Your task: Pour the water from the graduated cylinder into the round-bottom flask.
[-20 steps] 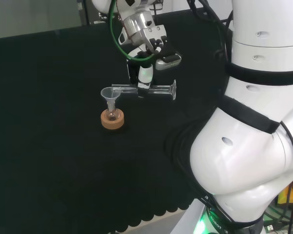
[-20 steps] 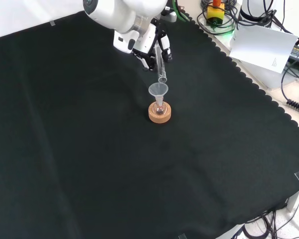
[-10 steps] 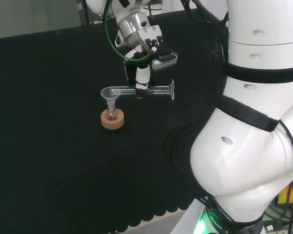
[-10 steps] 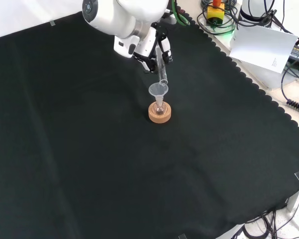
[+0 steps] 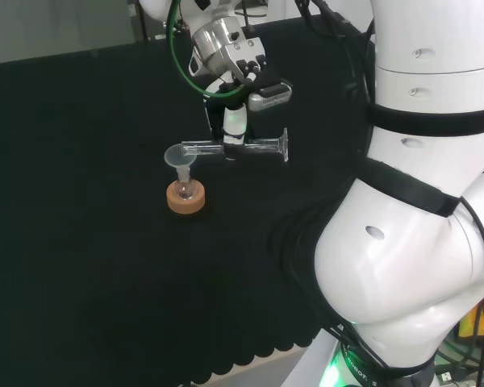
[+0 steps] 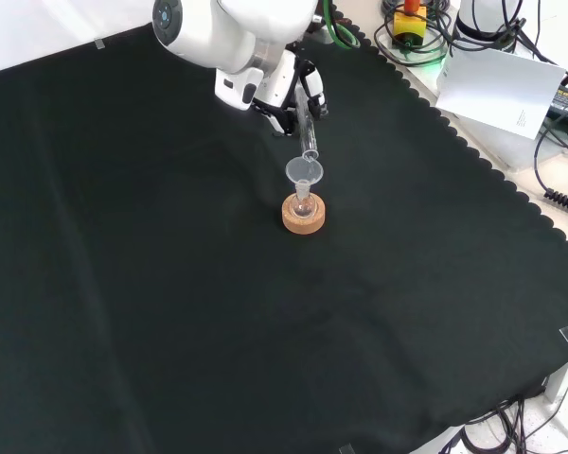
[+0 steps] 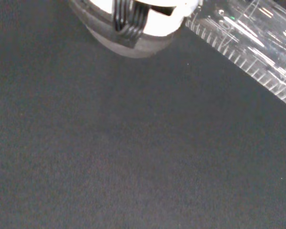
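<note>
One graduated cylinder (image 5: pixel 235 148) gripped sideways in my robot hand (image 5: pixel 235 121), mouth over funnel (image 5: pixel 179 156) on round-bottom flask (image 5: pixel 185 190)

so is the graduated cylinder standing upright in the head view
No, the graduated cylinder lies about level in the hand, its mouth over the funnel.

The desk (image 6: pixel 170 312) is covered in matt black cloth with a fine, slightly rough weave and a scalloped edge. The graduated cylinder (image 5: pixel 254 148) is clear and glossy, glass or plastic, with white marks along its wall. The funnel (image 6: pixel 304 172) looks like clear smooth plastic. The stand (image 5: pixel 185 198) under the round-bottom flask (image 6: pixel 304 202) is matt cork. The hand (image 5: pixel 235 121) has glossy white and black plastic shells.
</note>
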{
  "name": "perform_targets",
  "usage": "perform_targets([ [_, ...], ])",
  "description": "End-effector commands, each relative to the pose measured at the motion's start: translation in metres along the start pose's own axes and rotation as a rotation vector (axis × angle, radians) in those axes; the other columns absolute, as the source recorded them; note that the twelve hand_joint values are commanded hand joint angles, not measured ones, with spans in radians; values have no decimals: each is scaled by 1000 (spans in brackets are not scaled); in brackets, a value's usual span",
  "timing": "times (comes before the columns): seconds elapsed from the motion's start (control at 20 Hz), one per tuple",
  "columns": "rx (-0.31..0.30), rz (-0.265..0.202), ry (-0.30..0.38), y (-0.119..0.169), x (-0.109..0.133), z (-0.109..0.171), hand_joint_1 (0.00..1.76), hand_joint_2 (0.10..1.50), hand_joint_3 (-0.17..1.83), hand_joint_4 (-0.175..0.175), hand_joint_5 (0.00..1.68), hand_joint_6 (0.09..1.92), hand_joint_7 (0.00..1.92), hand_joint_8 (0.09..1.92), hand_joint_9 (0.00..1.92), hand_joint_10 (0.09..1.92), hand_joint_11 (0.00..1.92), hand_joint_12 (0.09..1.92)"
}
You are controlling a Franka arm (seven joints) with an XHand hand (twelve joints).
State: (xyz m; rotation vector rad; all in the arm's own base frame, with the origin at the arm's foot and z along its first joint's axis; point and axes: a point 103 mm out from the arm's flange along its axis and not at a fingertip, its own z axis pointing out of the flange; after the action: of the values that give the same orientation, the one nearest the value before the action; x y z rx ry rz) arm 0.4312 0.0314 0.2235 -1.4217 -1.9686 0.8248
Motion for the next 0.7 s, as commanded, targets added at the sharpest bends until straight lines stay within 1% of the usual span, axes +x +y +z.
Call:
perform_targets([
  [0.05, 2, 5, 1, -3, -4, 0, 1209, 1083, -175, -175, 1252, 586, 1724, 295, 1891, 87, 1391, 581],
  [0.15, -4, 9, -1, -3, -5, -1, 1209, 1083, -175, -175, 1251, 587, 1724, 297, 1891, 87, 1392, 581],
  [0.35, -3, 31, -20, -2, 0, -3, 1209, 1084, -175, -175, 1251, 588, 1723, 299, 1891, 87, 1394, 580],
  [0.7, 12, 28, -30, -3, 1, -7, 1209, 1084, -175, -175, 1250, 590, 1720, 304, 1889, 87, 1394, 578],
])
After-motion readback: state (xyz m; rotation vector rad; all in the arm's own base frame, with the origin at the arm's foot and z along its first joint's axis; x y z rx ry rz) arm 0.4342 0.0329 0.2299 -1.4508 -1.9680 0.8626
